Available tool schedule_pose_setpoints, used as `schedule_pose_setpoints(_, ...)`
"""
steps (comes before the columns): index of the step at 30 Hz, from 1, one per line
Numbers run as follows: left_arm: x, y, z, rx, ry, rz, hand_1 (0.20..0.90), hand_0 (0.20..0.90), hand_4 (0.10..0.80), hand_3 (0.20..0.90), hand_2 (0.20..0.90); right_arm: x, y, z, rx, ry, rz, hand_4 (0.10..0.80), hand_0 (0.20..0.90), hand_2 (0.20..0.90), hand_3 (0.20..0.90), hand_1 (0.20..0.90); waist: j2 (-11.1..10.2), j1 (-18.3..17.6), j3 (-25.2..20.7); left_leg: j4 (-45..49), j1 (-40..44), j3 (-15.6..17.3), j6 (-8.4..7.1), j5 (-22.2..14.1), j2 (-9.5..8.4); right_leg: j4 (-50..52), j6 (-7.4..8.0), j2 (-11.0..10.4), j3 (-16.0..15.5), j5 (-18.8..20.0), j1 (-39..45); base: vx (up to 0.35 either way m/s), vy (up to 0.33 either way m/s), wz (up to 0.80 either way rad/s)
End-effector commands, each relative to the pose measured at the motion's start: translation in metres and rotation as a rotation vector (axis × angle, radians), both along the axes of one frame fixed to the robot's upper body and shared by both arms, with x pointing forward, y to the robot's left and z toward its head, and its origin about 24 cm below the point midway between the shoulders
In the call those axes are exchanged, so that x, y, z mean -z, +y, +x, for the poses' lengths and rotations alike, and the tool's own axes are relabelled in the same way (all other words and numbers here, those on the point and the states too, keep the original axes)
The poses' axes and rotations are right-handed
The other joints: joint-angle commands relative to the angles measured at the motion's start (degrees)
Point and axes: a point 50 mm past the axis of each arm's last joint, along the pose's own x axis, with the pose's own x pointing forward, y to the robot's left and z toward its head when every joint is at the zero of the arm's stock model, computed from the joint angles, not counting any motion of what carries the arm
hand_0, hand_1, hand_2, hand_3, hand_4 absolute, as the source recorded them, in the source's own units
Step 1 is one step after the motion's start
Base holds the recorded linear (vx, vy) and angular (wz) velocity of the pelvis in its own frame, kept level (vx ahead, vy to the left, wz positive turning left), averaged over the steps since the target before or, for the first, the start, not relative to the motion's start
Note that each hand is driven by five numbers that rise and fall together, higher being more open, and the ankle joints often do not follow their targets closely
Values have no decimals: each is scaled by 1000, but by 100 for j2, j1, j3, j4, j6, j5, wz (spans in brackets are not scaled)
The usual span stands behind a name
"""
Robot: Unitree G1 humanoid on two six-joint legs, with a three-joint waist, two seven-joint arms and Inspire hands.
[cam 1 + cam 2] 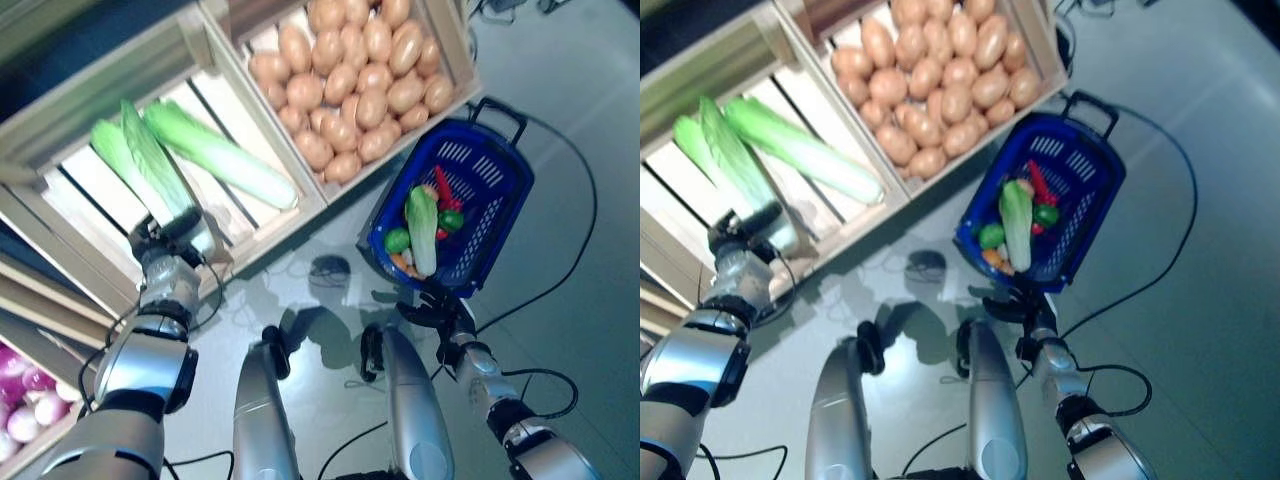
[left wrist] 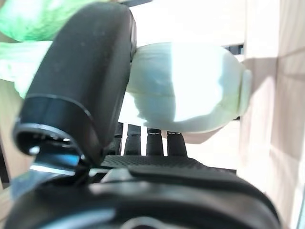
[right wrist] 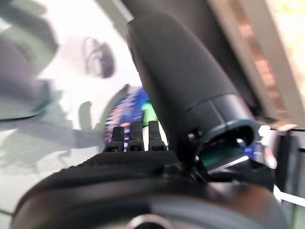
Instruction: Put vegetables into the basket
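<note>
Pale cabbage [image 2: 183, 90] base sits pinched between left hand [image 1: 172, 243] thumb and curled fingers [image 2: 147, 140] for lifting from crate [image 1: 275, 215]; right hand [image 1: 437, 312], fingers spread, waits below basket [image 1: 495, 215] (already part-filled).

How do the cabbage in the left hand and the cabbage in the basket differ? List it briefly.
The cabbage in the left hand lies in the slatted wooden crate, its pale base gripped by the left hand; the cabbage in the basket rests untouched among other vegetables in the blue basket. The gripped one has a second cabbage beside it; the basket one is the only cabbage there. Both are long, with green leaves and pale bases.
</note>
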Motion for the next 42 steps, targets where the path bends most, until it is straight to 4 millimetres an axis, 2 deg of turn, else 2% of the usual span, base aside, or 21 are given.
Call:
schedule_pose_setpoints(1, -28, 7, 5, 66, -150, 118, 300, 300, 400, 300, 300, -27, -9, 7, 14, -167, 22, 800, 900, 900, 900, 900, 205, 10, -691, -443, 967, 421, 381, -607, -200, -1067, -102, -64, -25, 650, 508, 118, -5, -8)
schedule_pose_setpoints(8, 27, 6, -30, 130, -97, 121, 300, 300, 400, 300, 300, -12, 0, -22, 7, -158, 84, 800, 900, 900, 900, 900, 301, 143, -1372, -1845, 2376, 503, 334, -139, -538, -2546, 25, -81, -329, 990, 2034, 179, -12, -3)
schedule_pose_setpoints(9, 41, 0, -39, 144, -86, 114, 300, 300, 400, 300, 300, -8, 1, -30, 10, -151, 95, 800, 900, 900, 900, 900, 339, 158, -1547, -2209, 2663, 507, 325, -26, -605, -2983, 50, -53, -398, 1100, 2387, 176, -1, 3)
schedule_pose_setpoints(12, 60, -9, -55, 147, -85, 100, 300, 300, 400, 300, 300, -3, 0, -44, 25, -144, 119, 800, 900, 900, 900, 900, 430, 182, -1880, -2967, 3218, 526, 293, 195, -712, -3790, 111, 38, -546, 1315, 3051, 199, 5, 3)
schedule_pose_setpoints(15, 69, -20, -66, 101, -134, 52, 300, 300, 400, 300, 300, -3, 3, -52, 32, -163, 166, 800, 900, 900, 900, 900, 495, 202, -2067, -3458, 3557, 495, 274, 351, -786, -4291, 161, 80, -604, 1505, 3441, 110, 4, 1)
schedule_pose_setpoints(17, 81, -43, -75, 111, -147, 47, 300, 300, 400, 300, 300, -3, 8, -56, 44, -181, 211, 800, 900, 900, 900, 900, 509, 245, -2182, -3868, 3726, 500, 285, 574, -799, -4699, 176, 119, -661, 1779, 3631, 0, -31, 7)
schedule_pose_setpoints(20, 78, -83, -80, 181, -210, 87, 300, 300, 400, 300, 300, -7, 14, -57, 76, -198, 307, 800, 900, 900, 900, 900, 508, 380, -2285, -4403, 3977, 404, 241, 772, -790, -5170, 224, 174, -796, 2018, 3905, 18, -41, 8)
schedule_pose_setpoints(22, 65, -105, -79, 259, -263, 133, 300, 300, 400, 300, 300, -15, 21, -54, 62, -235, 384, 800, 900, 900, 900, 900, 490, 491, -2335, -4750, 4097, 307, 201, 912, -778, -5480, 251, 223, -883, 2177, 4053, 7, -45, 15)
schedule_pose_setpoints(26, 40, -141, -76, 454, -375, 213, 300, 300, 400, 300, 300, -33, 33, -40, 22, -324, 534, 800, 900, 900, 900, 900, 394, 713, -2410, -4782, 4037, 194, 161, 888, -754, -5616, 265, 258, -1068, 2262, 4085, -26, -65, 17)
schedule_pose_setpoints(29, 27, -163, -74, 613, -459, 282, 300, 300, 400, 300, 300, -42, 40, -24, -43, -309, 555, 800, 900, 900, 900, 900, 332, 836, -2436, -4782, 4117, 215, 185, 836, -757, -5616, 250, 284, -1102, 2261, 4163, 21, -44, 15)
schedule_pose_setpoints(32, 18, -174, -74, 732, -506, 341, 300, 300, 400, 300, 300, -46, 44, -16, -95, -284, 593, 800, 900, 900, 900, 900, 290, 883, -2456, -4782, 4158, 242, 193, 822, -746, -5616, 240, 295, -1116, 2252, 4207, 48, -47, 12)
schedule_pose_setpoints(35, 10, -195, -74, 925, -560, 416, 300, 300, 400, 300, 300, -58, 44, 2, -128, -267, 621, 800, 900, 900, 900, 900, 236, 965, -2499, -4782, 4207, 242, 187, 787, -710, -5616, 240, 316, -1162, 2222, 4282, 55, -58, 4)
schedule_pose_setpoints(42, 4, -218, -75, 1123, -596, 471, 300, 300, 400, 300, 300, -86, 42, 33, -166, -288, 701, 800, 900, 900, 900, 900, 185, 1096, -2546, -4782, 4311, 216, 171, 736, -675, -5616, 252, 312, -1204, 2174, 4407, 65, -47, 5)
